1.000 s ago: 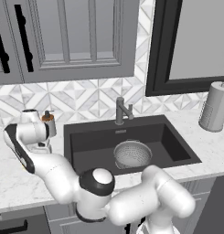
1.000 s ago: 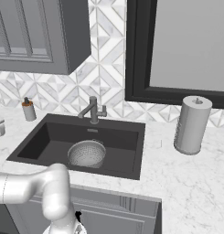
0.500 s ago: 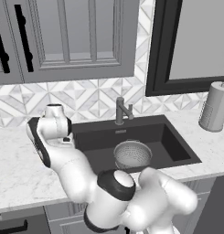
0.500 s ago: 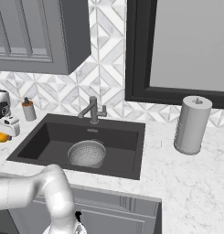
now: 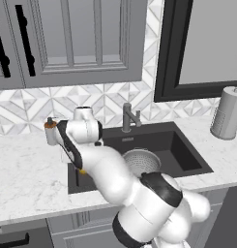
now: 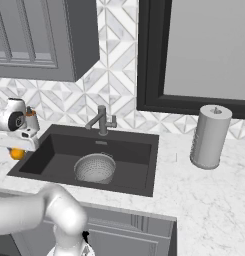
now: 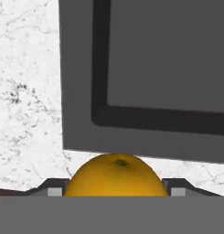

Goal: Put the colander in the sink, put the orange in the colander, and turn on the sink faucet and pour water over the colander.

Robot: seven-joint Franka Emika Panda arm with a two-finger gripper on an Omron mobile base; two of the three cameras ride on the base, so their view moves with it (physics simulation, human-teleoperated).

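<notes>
Glossy white arm [image 5: 110, 177], dark joints

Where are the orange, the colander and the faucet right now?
orange [image 7: 115, 176]: hand view, middle of its peel, just below the stem dimple.
colander [image 6: 95, 168]: right base view, pierced inner wall of the bowl.
faucet [image 6: 102, 120]: right base view, upright post.

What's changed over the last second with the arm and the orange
The arm has swung from the counter left of the sink toward the basin, carrying the orange in its end effector, now about over the sink's left edge. Colander stayed in the basin; faucet and paper towel roll unmoved, no water running.
</notes>
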